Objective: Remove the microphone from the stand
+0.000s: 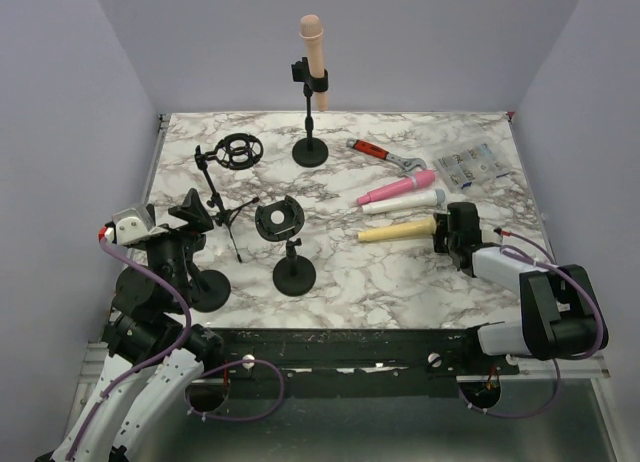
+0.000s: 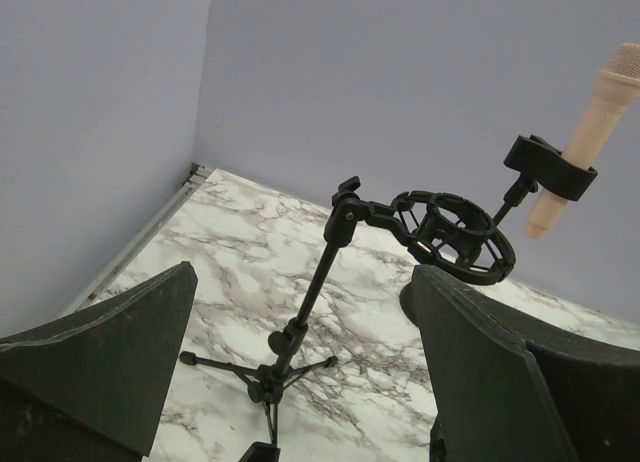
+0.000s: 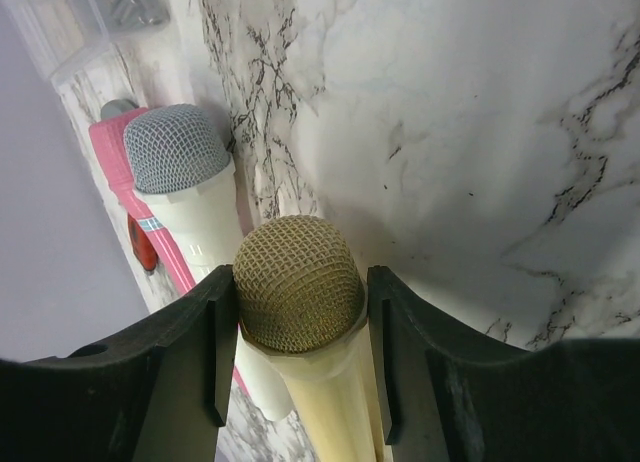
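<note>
Microphone (image 1: 313, 52), peach-coloured, gripped upright in the black clip (image 1: 315, 80) atop the round-based stand (image 1: 310, 150) at the far edge of the desk (image 1: 400, 282). Pokes out above and below the clip. Stands well apart from both arms.

Right end effector (image 1: 447, 230) low on the desk, clenched on the gold mesh head of a yellow microphone (image 1: 395, 232) lying flat, with one finger (image 3: 190, 352) pressed to each side of the head. Just beyond, a white microphone (image 1: 400, 204) and a pink microphone (image 1: 393, 190) lying side by side. Farther back, a red-handled wrench (image 1: 385, 156) and, near the right edge, a clear compartment box holding small parts, too small to tell apart.

Left end effector (image 1: 195, 210) released, fingers spread wide, raised near a tripod stand (image 1: 222, 204) carrying a ring-shaped shock mount (image 1: 238, 152). Beside that, a short stand (image 1: 293, 272) topped with a round cradle (image 1: 279, 218).
</note>
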Controlling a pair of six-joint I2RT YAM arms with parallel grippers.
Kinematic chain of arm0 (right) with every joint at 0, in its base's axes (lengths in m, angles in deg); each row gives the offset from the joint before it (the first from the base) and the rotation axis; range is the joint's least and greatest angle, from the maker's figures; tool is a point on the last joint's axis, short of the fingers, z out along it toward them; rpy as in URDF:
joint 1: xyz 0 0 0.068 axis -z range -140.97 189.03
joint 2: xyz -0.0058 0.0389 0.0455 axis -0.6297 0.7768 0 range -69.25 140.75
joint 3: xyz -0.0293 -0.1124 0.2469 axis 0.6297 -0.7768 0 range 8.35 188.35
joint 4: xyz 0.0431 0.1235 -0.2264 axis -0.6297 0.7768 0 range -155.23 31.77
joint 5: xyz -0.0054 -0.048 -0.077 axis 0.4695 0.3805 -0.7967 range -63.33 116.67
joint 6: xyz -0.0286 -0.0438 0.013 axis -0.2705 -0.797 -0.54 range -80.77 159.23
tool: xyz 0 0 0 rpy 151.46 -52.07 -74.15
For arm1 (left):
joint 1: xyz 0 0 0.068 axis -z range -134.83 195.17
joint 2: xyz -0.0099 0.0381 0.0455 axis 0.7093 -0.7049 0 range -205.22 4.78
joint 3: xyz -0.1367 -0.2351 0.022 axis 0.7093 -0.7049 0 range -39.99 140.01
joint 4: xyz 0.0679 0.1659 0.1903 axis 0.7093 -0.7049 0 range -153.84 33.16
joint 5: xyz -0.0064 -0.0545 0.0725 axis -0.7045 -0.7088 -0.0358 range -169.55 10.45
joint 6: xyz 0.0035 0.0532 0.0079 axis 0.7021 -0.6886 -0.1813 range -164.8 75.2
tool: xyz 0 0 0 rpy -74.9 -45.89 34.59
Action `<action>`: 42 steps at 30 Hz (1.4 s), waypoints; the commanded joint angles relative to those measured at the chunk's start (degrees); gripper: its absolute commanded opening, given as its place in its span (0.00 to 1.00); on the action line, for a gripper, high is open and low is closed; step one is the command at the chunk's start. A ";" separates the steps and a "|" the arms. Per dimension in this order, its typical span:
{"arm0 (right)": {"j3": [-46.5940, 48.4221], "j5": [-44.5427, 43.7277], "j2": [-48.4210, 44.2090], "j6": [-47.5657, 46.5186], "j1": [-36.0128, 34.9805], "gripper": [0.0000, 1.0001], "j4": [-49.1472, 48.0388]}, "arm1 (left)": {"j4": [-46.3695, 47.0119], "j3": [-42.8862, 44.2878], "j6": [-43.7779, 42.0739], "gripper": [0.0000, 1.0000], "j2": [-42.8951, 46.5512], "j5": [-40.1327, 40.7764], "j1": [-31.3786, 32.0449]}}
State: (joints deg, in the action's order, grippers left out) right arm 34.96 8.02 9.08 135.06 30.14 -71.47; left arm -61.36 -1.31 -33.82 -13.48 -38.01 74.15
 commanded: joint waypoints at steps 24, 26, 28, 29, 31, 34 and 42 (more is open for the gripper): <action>5.19 10.34 -8.33 -39.11 0.54 1.00 -1.76 | 0.20 0.90 -1.42 0.91 -4.09 -0.43 -0.37; 6.55 16.41 -7.34 -44.29 0.55 1.00 -2.66 | 0.29 1.03 -2.19 0.91 -4.79 -0.45 -0.49; 8.19 24.25 -5.33 -48.73 0.56 1.00 -3.54 | 0.76 1.29 -3.70 0.91 -5.34 -1.04 -0.50; 9.39 28.17 -4.07 -51.45 0.56 1.00 -3.80 | 0.98 1.30 -4.40 0.91 -5.45 -1.48 -0.58; 11.17 37.67 -1.86 -55.16 0.58 1.00 -4.60 | 0.93 1.41 -5.22 0.91 -5.80 -2.09 -0.79; 12.18 44.01 -0.17 -57.05 0.54 1.00 -5.35 | -1.42 2.54 -6.42 0.95 -7.24 -5.42 -0.97; 6.08 49.42 -5.80 -54.90 0.55 1.00 -13.97 | -19.42 14.63 -4.34 0.95 -18.04 -18.98 -8.81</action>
State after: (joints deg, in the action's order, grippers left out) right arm 43.79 51.18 6.96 81.10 30.49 -80.01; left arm -69.47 7.76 -39.22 -27.17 -45.11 71.87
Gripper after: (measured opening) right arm 0.998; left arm 0.961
